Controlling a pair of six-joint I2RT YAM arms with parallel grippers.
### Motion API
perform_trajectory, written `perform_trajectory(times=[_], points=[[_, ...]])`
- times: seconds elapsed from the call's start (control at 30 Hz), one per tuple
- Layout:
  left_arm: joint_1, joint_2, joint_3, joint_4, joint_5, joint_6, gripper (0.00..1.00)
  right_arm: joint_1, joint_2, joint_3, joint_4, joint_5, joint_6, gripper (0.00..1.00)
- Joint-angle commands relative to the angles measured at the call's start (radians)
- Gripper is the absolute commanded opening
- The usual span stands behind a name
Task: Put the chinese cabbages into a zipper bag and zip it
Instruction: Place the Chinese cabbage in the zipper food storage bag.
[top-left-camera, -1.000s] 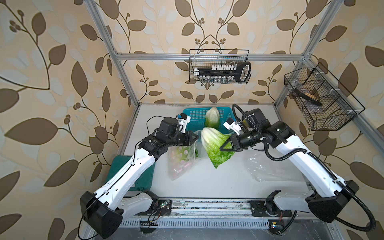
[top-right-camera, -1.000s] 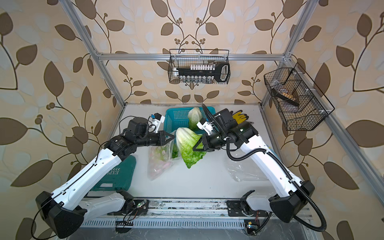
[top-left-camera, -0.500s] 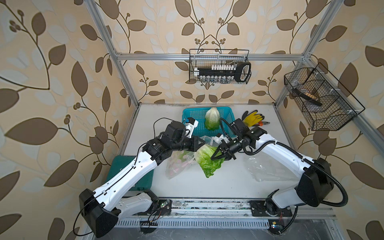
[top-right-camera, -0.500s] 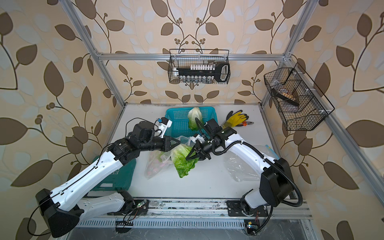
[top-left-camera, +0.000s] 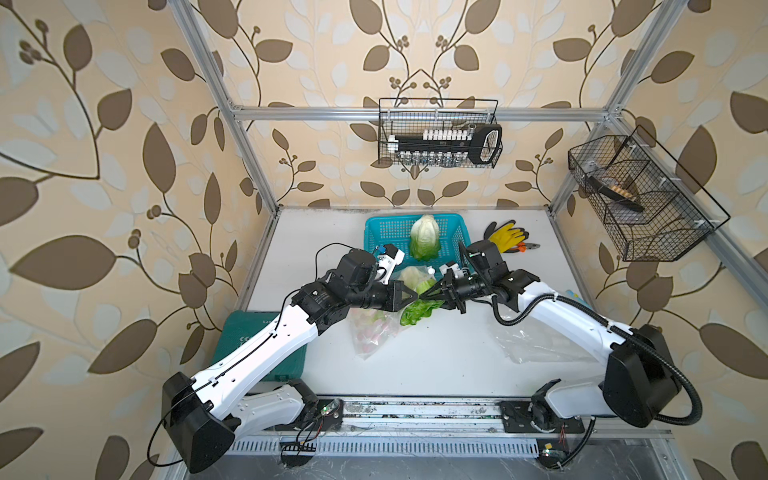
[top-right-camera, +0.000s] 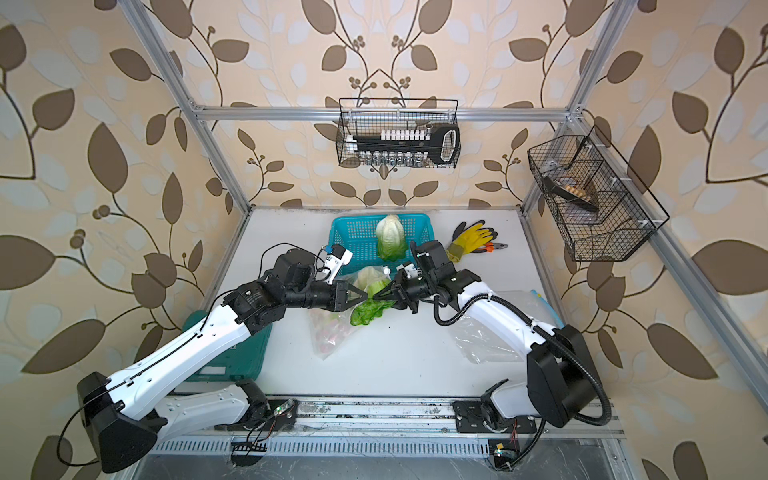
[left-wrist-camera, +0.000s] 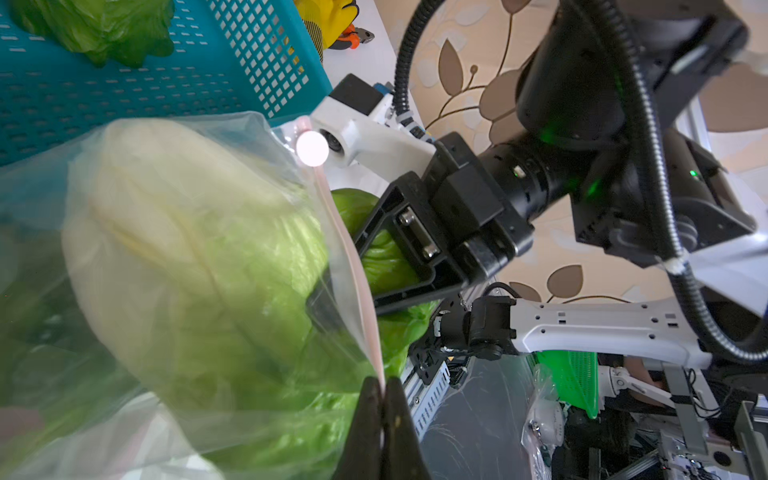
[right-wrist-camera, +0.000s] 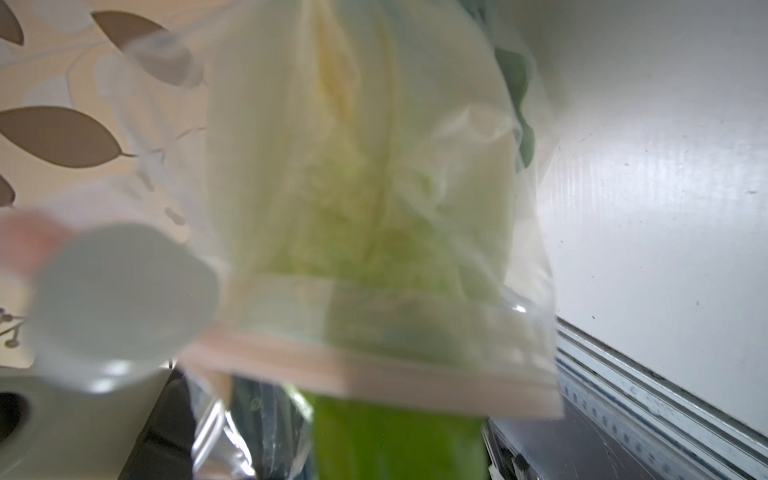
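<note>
Now the zipper bag (left-wrist-camera: 354, 259) is pinched tight at its rim by the left gripper (left-wrist-camera: 381, 395). A chinese cabbage (top-left-camera: 417, 312), half inside, is clamped by the nearly closed right gripper (top-left-camera: 430, 292).

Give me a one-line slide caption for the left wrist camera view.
Left hand pinches the zipper bag by its rim while the right hand holds a cabbage half inside it, beside the blue basket.

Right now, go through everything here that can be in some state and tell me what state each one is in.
zipper bag, unzipped, mouth held up off the table.
held cabbage, whitish base inside the bag, green leaves sticking out.
basket cabbage, lying in the blue basket, not yet bagged.
left gripper, shut on the bag's rim.
right gripper, shut on the held cabbage.
</note>
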Motion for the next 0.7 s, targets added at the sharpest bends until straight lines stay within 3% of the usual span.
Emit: perform_trajectory(times=[0.0, 0.13, 0.23, 0.3, 0.5, 0.67], points=[[-0.019, 0.003, 0.008, 0.069, 0.084, -0.036, 0.00, 0.053, -0.041, -0.025, 0.099, 0.310, 0.101, 0.00], [-0.019, 0.024, 0.028, 0.057, 0.072, -0.021, 0.00, 0.121, 0.000, 0.018, 0.057, 0.423, 0.072, 0.00], [-0.019, 0.035, 0.035, 0.079, 0.056, -0.055, 0.00, 0.179, 0.038, 0.090, -0.050, 0.555, -0.011, 0.09], [-0.017, 0.030, 0.031, 0.113, 0.030, -0.102, 0.00, 0.209, 0.070, 0.126, -0.103, 0.623, -0.075, 0.21], [0.030, 0.005, 0.034, 0.140, -0.050, -0.183, 0.00, 0.214, 0.103, 0.199, -0.199, 0.572, -0.256, 0.52], [0.109, 0.002, 0.003, 0.143, -0.084, -0.236, 0.00, 0.200, 0.084, 0.311, -0.400, 0.494, -0.459, 0.70]])
